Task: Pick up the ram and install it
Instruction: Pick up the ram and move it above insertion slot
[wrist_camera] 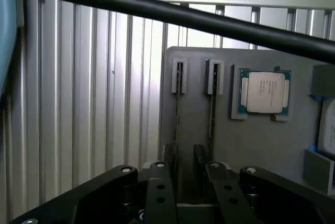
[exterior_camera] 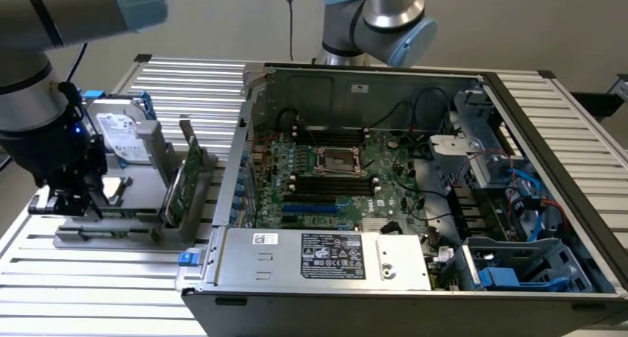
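Exterior view's lower left: the spread black gripper [exterior_camera: 73, 201] is held over the thin green ram stick [wrist_camera: 177, 109]; square, centred alignment is advised.

- We see a plain pale wall [exterior_camera: 226, 20] at the back
- We see a ribbed, slatted silver table [exterior_camera: 88, 278], evenly lit, perhaps from overhead

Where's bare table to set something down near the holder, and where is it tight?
Free: bare table slats nearer the camera than the holder, and the strip beyond it beside the case. Crowded: the holder, with drive, card and the fingers over it.
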`<action>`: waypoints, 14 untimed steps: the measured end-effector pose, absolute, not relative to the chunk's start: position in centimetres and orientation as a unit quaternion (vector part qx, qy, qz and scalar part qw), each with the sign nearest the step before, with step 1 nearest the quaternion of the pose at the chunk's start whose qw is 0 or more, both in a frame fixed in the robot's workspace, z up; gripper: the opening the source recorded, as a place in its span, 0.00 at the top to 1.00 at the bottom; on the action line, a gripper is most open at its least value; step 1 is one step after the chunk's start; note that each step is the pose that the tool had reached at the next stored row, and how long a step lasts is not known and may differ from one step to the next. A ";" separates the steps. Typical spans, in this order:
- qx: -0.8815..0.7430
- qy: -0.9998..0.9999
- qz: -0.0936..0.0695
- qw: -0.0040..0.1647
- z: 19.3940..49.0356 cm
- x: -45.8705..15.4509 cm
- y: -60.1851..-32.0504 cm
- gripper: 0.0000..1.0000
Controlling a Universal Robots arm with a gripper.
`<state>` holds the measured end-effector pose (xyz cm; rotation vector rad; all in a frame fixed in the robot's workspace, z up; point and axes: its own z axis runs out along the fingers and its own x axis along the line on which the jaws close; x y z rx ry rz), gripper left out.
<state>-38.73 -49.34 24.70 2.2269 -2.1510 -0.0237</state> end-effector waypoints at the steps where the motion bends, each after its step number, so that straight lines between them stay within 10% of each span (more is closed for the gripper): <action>1: 0.719 -0.695 -0.008 0.023 24.5 -38.7 -49.4 0.70; 14: 0.719 -0.694 -0.008 0.023 22.1 -38.7 -49.6 0.70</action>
